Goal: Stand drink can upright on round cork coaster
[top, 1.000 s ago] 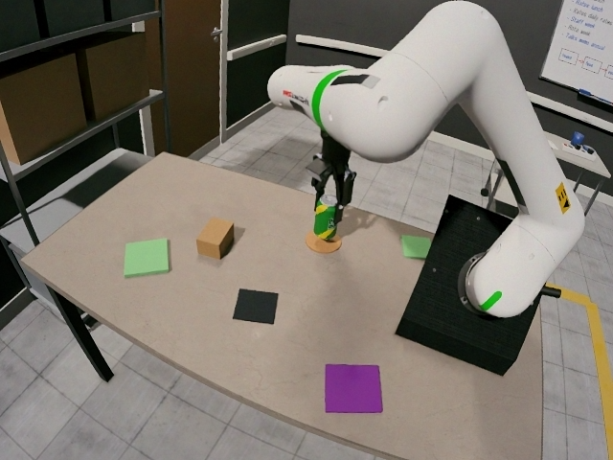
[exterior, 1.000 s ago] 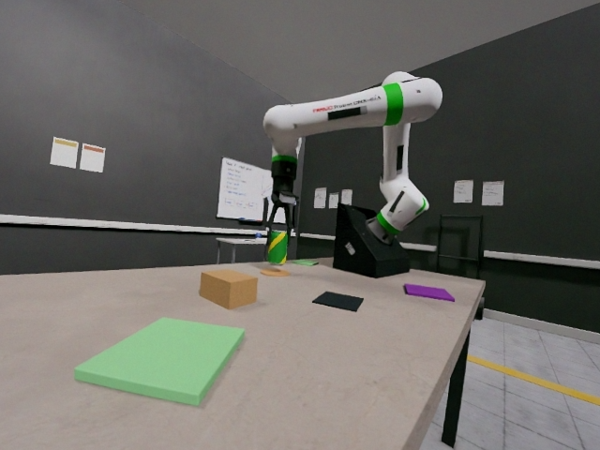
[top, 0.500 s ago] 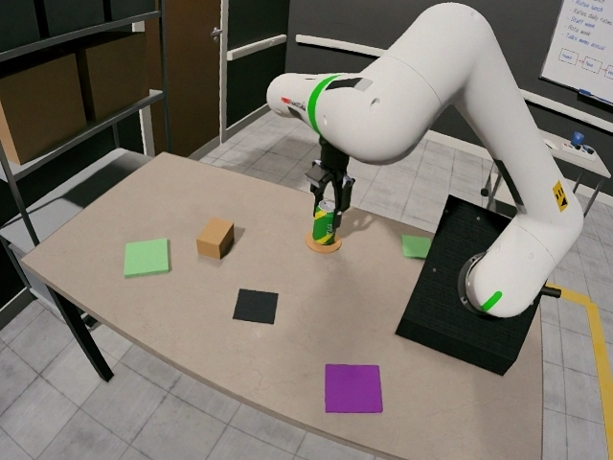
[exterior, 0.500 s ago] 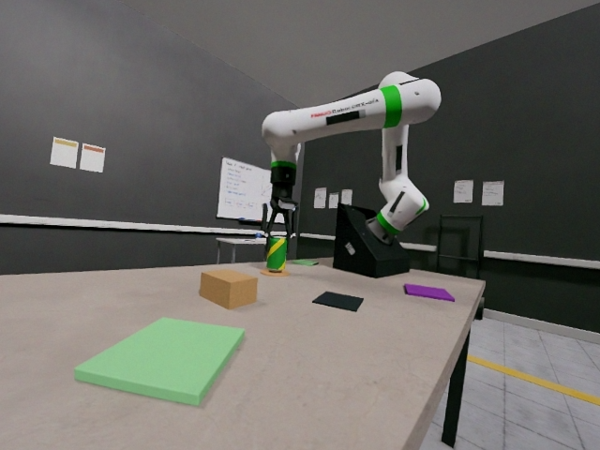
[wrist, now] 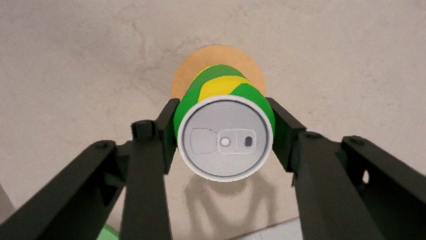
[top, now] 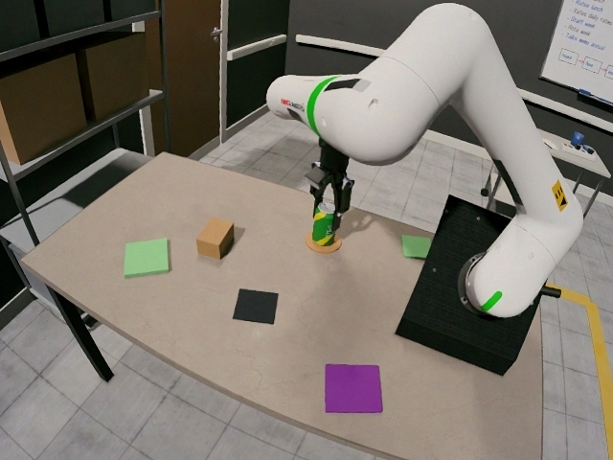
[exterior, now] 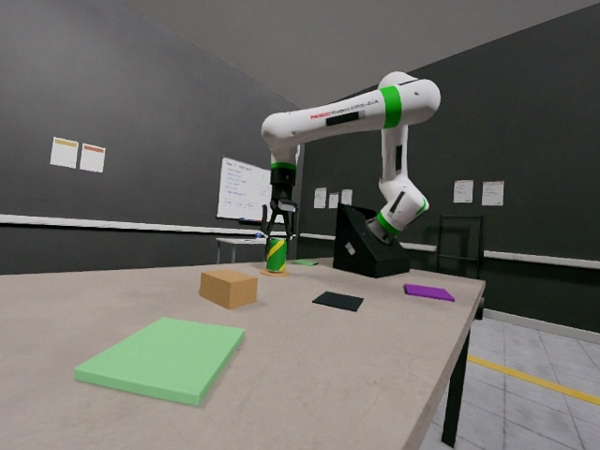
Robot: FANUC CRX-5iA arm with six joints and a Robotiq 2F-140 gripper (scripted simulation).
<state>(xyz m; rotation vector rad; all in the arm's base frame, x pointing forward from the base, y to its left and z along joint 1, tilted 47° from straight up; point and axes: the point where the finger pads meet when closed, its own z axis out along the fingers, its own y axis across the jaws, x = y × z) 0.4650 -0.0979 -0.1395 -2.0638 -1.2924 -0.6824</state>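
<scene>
A green can with yellow stripes stands upright on the round cork coaster near the far middle of the table. My gripper comes straight down from above and is shut on the can's upper part, one finger on each side. In the wrist view the can's silver top fills the space between the fingers, and the coaster shows as an orange arc beyond it.
A tan box and a green pad lie to the left. A black square, a purple square and a small green square lie on the table. The black robot base stands at the right.
</scene>
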